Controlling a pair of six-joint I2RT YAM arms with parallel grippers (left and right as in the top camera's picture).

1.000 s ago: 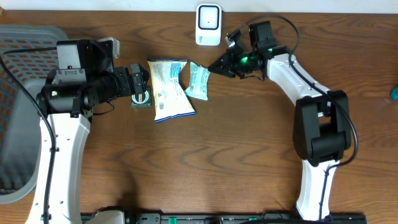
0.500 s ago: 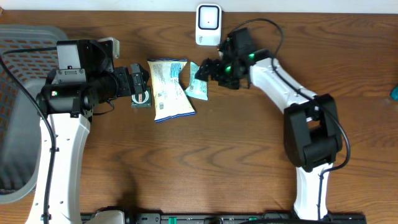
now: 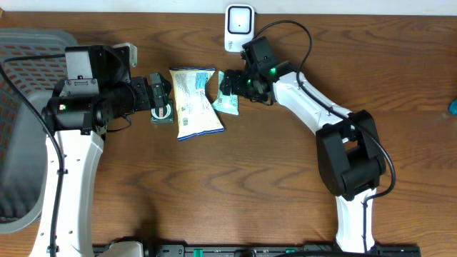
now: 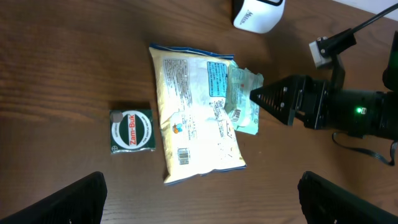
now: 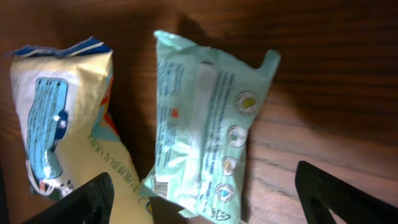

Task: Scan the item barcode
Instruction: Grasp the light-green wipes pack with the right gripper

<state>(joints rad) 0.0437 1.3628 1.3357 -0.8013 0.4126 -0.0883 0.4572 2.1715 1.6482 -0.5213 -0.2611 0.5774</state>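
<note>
A mint-green packet (image 3: pixel 228 94) lies on the wooden table, its left edge overlapping a cream snack bag (image 3: pixel 195 102). In the right wrist view the packet (image 5: pixel 208 130) lies back side up with a small barcode near its lower left corner. My right gripper (image 3: pixel 232 82) hovers just over it, open, its fingers (image 5: pixel 336 193) on either side and nothing held. The white scanner (image 3: pixel 239 28) stands at the table's back edge. My left gripper (image 3: pixel 158 96) is open above a small green Zam-Buk box (image 4: pixel 131 130), and the bag (image 4: pixel 196 121) shows a barcode.
A grey mesh basket (image 3: pixel 21 107) fills the far left. A small teal object (image 3: pixel 453 107) shows at the right edge. My right arm stretches from the front right across the table toward the scanner.
My right gripper has opened, turned and come down over the mint-green packet. The left arm and all items have stayed put.
</note>
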